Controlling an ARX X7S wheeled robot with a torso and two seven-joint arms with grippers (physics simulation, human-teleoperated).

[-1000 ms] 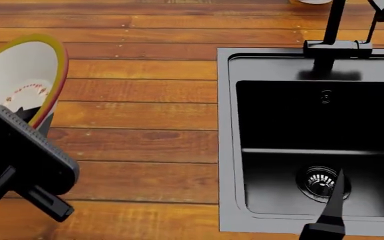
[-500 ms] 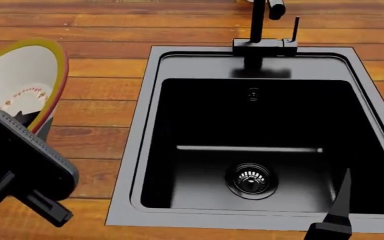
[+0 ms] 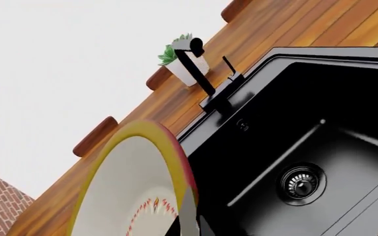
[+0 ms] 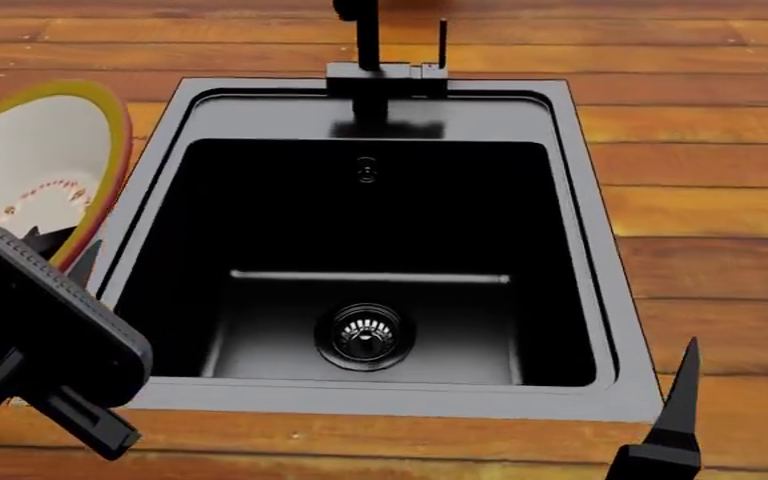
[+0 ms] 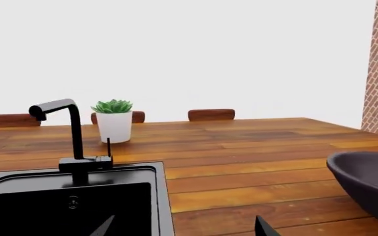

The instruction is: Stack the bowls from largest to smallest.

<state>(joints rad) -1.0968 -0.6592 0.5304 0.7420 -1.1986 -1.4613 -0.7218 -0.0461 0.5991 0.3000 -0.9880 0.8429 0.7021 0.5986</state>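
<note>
While your left gripper (image 4: 71, 255) clamps the white bowl (image 4: 37, 170) by its yellow rim, tilted up at the left edge of the black sink (image 4: 598, 260), your right gripper (image 5: 182, 227) hangs over the sink's near right corner with fingers spread, empty. Dark purplish-grey bowl (image 5: 366, 179) rests on the wooden counter (image 5: 241, 162), well right of the faucet (image 5: 71, 137).

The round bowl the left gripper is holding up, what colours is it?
White inside with a yellow rim and a ring of red dots, seen best in the head view: the bowl.
</note>
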